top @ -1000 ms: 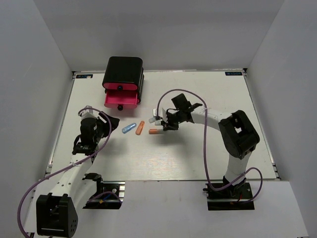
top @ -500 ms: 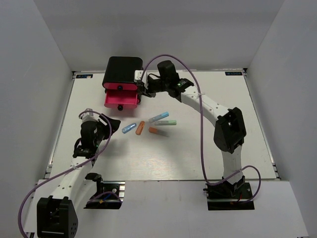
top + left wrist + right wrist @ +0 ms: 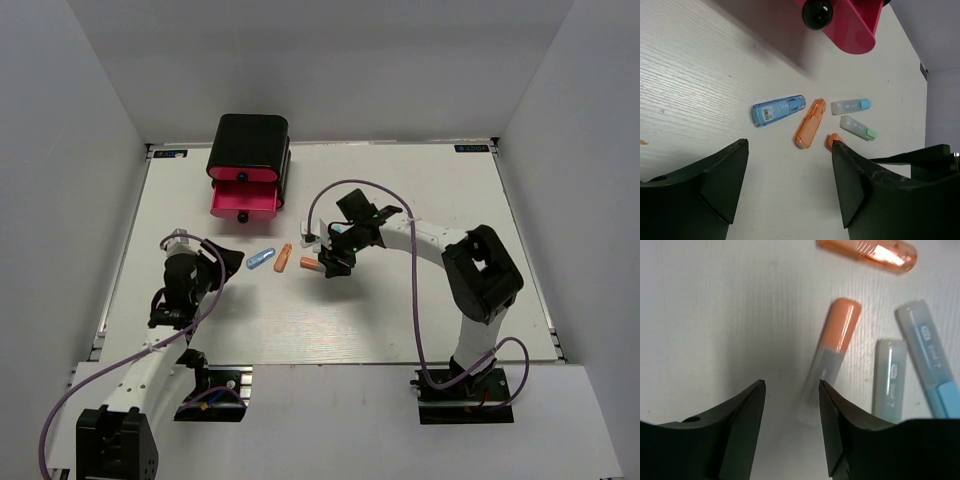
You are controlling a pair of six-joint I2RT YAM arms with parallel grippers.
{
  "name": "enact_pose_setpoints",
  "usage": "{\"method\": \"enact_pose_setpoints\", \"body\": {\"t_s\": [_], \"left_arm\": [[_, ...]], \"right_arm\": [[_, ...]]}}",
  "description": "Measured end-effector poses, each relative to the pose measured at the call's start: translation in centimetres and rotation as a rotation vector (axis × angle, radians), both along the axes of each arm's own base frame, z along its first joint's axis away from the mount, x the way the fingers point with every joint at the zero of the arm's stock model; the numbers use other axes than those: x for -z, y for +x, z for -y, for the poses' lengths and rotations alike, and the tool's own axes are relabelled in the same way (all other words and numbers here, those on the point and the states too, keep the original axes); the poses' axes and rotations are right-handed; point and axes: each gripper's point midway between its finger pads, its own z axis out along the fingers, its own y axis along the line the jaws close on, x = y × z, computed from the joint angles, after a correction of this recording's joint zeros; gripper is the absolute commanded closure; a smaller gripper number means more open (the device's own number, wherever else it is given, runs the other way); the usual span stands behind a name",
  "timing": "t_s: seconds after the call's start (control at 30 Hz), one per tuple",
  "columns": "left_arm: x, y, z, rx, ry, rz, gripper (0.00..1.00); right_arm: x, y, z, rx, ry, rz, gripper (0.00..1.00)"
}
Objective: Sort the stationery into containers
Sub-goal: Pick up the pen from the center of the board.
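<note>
Five stationery pieces lie together mid-table: a blue one (image 3: 260, 259) (image 3: 779, 109), an orange one (image 3: 284, 258) (image 3: 810, 129) (image 3: 867, 252), an orange-capped one (image 3: 309, 264) (image 3: 832, 355), a light-blue-capped one (image 3: 851, 105) (image 3: 932, 370) and a green-capped one (image 3: 858, 127) (image 3: 889, 382). My right gripper (image 3: 327, 264) (image 3: 792, 390) is open and empty, low over the orange-capped piece. My left gripper (image 3: 212, 268) (image 3: 790, 170) is open and empty, left of the pieces. The black cabinet (image 3: 248, 148) stands at the back left with one pink drawer (image 3: 243, 203) (image 3: 852, 27) pulled out.
The drawer's black knob (image 3: 241, 216) (image 3: 817, 12) faces the pieces. Grey walls enclose the white table (image 3: 420, 310) on three sides. In the top view the right arm covers the light-blue-capped and green-capped pieces.
Half a second ago the right gripper was up at the cabinet; it has come back down to the pieces. The left arm drew slightly toward the near edge. The orange-capped piece has turned slightly.
</note>
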Motion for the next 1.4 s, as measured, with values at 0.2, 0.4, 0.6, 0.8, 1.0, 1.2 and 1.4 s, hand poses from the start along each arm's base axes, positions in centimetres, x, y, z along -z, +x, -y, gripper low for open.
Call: {"method": "enact_pose_setpoints", "body": {"t_s": [0.2,0.4,0.6,0.8,1.0,1.2,1.4], "left_arm": [[0.6,0.0,0.2,0.007,0.001,-0.02,0.22],[0.6,-0.1,0.2,0.008,0.0,-0.018,0.22],[0.2,-0.2,0.2,0.008,-0.001,-0.004,0.22],[0.3,-0.3,0.2,0.007,0.0,-0.012,0.22],[0.6,-0.3,0.2,0.007,0.001,-0.025,0.22],[0.6,-0.3,0.2,0.007,0.001,-0.024,0.22],[0.7,-0.3,0.2,0.007,0.001,-0.025,0.22]], "right_arm": [[0.2,0.2,0.9,0.031,-0.022,0.042,0.39],[1.0,1.9,0.6,0.063,-0.045,0.085,0.39],[3.6,2.1,0.8,0.075,-0.097,0.05,0.42],[4.1,2.4,0.6,0.093,-0.116,0.069,0.61],[4.1,2.9,0.1,0.103,-0.107,0.102,0.93],[3.8,2.4,0.1,0.082,-0.1,0.085,1.0],[-2.7,4.6,-3.2,0.064,0.031,0.133,1.0]]}}
